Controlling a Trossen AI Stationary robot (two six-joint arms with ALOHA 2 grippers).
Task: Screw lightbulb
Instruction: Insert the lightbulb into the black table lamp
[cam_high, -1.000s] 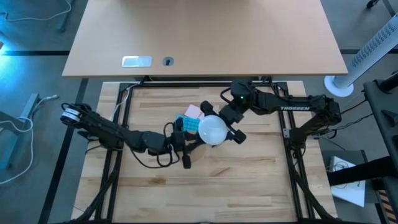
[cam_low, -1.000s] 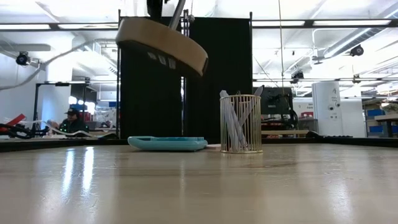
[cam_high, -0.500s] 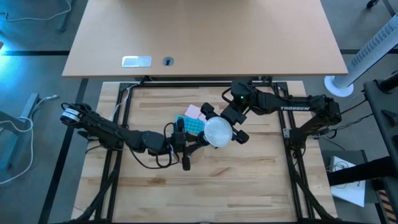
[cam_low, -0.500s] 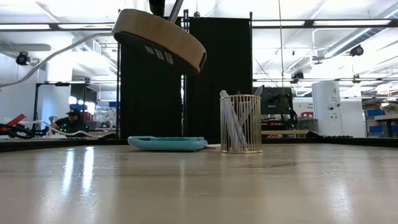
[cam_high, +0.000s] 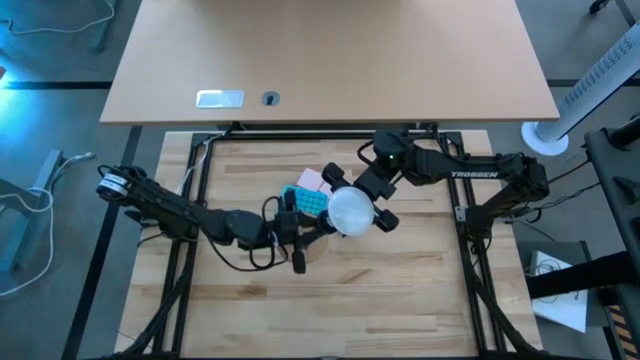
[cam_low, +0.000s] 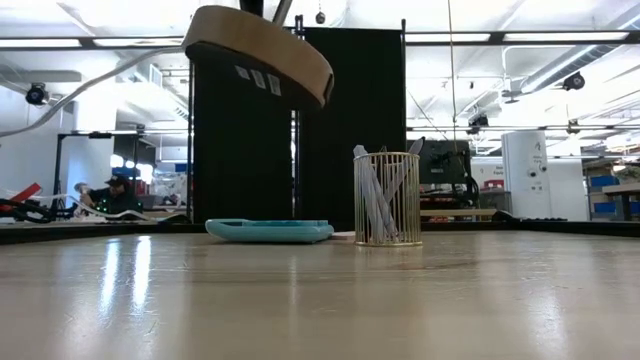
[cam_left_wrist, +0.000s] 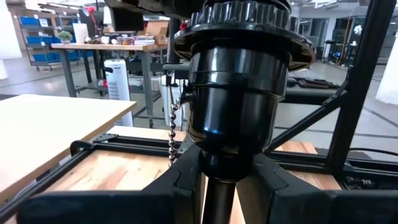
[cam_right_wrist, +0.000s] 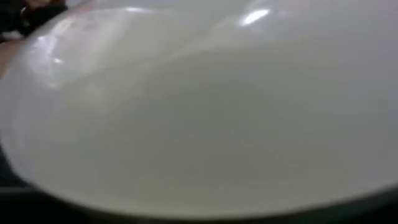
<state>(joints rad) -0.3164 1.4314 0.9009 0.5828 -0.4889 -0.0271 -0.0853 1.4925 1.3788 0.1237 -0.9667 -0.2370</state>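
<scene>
two grippers hold apparently frosted round lightbulb (cam_high: 348, 210).

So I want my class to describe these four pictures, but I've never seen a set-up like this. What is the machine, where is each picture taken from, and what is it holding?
Two dark robot arms work at a pale wooden table. One camera looks straight down, one sits at table height, and one rides on each wrist. From above, the right gripper clasps a frosted white round lightbulb, which fills the right wrist picture. The left gripper holds the thin stem below a black lamp socket with a bead pull-chain; its round wooden base hangs tilted in the table-height picture. On the table lie a flat blue calculator, a pink notepad and a gold wire pen holder.
</scene>
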